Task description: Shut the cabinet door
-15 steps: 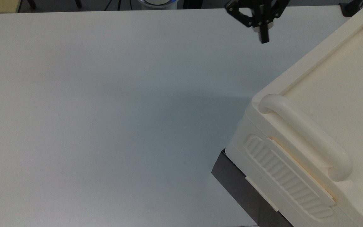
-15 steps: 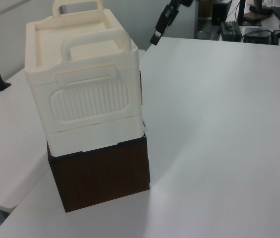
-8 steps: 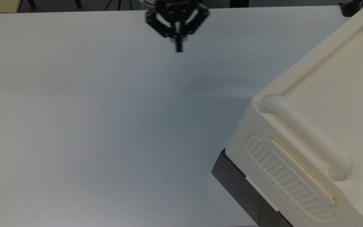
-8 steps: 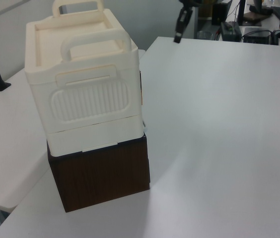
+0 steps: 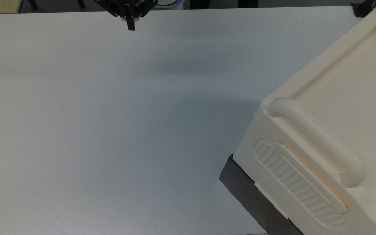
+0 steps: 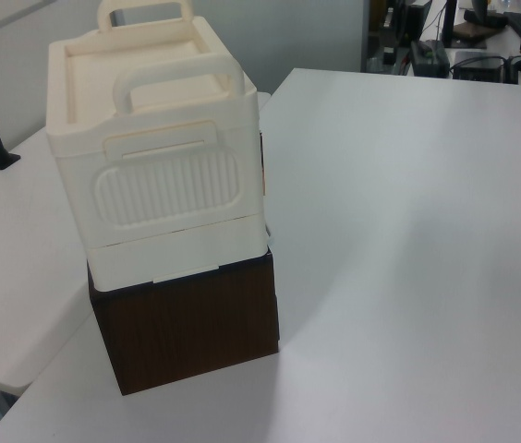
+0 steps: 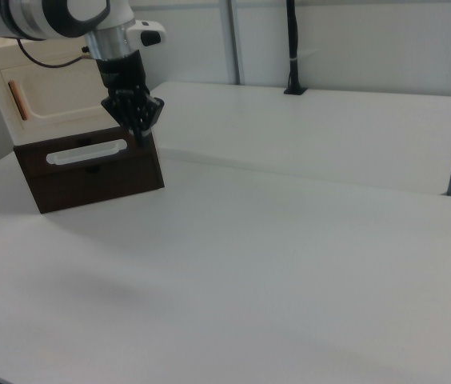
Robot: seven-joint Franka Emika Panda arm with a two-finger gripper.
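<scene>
The cream cabinet point(image 5: 338, 98) fills the top view's right side, with its thick tubular handle point(image 5: 315, 140) and ribbed side panel point(image 5: 299, 182) over a dark base point(image 5: 250, 192). In the right view the cabinet door point(image 7: 57, 96) faces the camera at the far left. Its recessed panel lies flat against the body, with the copper-orange bar handle point(image 7: 19, 100) at its left edge. My gripper point(image 5: 131, 27) hangs shut and holds nothing at the top view's far edge, well left of the cabinet. The gripper point(image 7: 139, 138) overlaps the door's right edge in the right view.
The dark base point(image 7: 89, 172) carries a long white bar handle point(image 7: 85, 152). In the left view the cabinet point(image 6: 150, 111) stands at the white table's point(image 6: 408, 240) left edge. A second table point(image 7: 329, 128) adjoins, with a black pole point(image 7: 292, 48) on it.
The shut gripper has swept from the top view's right to its left along the far table edge, away from the cabinet, and is still at the top of the left view. The cabinet has not moved.
</scene>
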